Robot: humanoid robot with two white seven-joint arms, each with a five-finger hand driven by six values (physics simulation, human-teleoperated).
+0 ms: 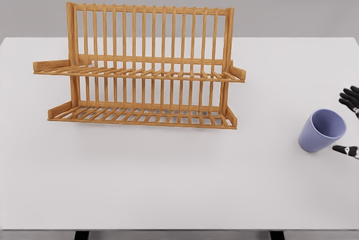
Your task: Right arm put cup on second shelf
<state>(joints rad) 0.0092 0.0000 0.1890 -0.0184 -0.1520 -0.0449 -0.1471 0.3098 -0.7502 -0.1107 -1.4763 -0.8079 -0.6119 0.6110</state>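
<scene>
A lavender cup [321, 130] stands on the white table [168, 184] at the far right, upright with its mouth facing up. My right hand [350, 122] shows only as black fingertips at the right edge, spread on either side of the cup's rim and not closed on it. A wooden two-shelf dish rack [140, 66] stands at the back left of centre, with an upper shelf [140, 73] and a lower shelf [140, 115], both bare. The left arm does not show.
The table's front edge runs along the bottom of the picture, with dark legs below it. A grey wall lies behind the rack.
</scene>
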